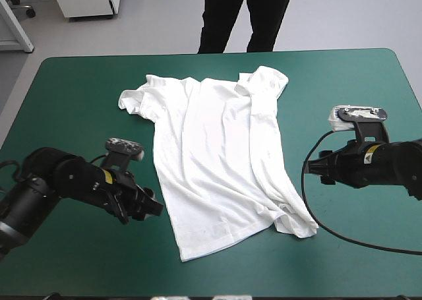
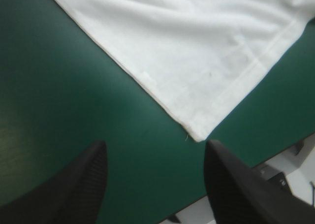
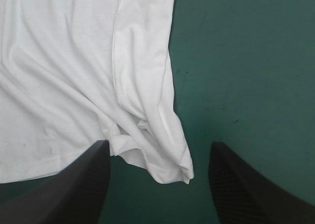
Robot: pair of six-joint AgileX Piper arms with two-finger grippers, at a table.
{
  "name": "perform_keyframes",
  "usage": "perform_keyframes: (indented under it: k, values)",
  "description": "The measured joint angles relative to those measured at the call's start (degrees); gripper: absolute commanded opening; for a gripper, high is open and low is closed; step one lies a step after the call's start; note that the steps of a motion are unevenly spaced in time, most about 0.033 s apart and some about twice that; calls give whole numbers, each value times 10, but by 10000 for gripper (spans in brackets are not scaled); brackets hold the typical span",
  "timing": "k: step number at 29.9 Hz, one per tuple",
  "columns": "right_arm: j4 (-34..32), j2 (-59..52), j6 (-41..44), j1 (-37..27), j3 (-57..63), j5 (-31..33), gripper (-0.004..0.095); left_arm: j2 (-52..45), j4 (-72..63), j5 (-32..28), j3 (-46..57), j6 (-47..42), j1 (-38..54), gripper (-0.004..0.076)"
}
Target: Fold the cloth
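T-shirt (image 1: 217, 161) spread flat mid-table on the teal-green cover (image 1: 79, 102), sleeves toward far edge; left gripper (image 2: 155, 145) wide apart, holding nothing, near-left hem corner just ahead of it; right gripper (image 3: 157, 144) likewise wide and holding nothing, rumpled near-right hem corner just ahead between its fingers.

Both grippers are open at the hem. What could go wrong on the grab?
The bunched hem corner by the right gripper has several layers; it may pinch only some. The flat hem corner ahead of the left gripper gives little to catch; the fingers might push the T-shirt into wrinkles.
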Motion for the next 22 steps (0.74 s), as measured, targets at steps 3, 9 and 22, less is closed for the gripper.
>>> perform_keyframes:
  k: [3, 9, 22]
  values:
    - [-1, 0, 5, 0, 0, 0, 553, 30, 31, -7, 16, -16, -71, 421]
    - [-2, 2, 11, 0, 0, 0, 553, 101, 48, -63, 23, -72, -176, 421]
    - [-3, 3, 13, 0, 0, 0, 553, 232, 95, -87, 25, -135, -264, 421]
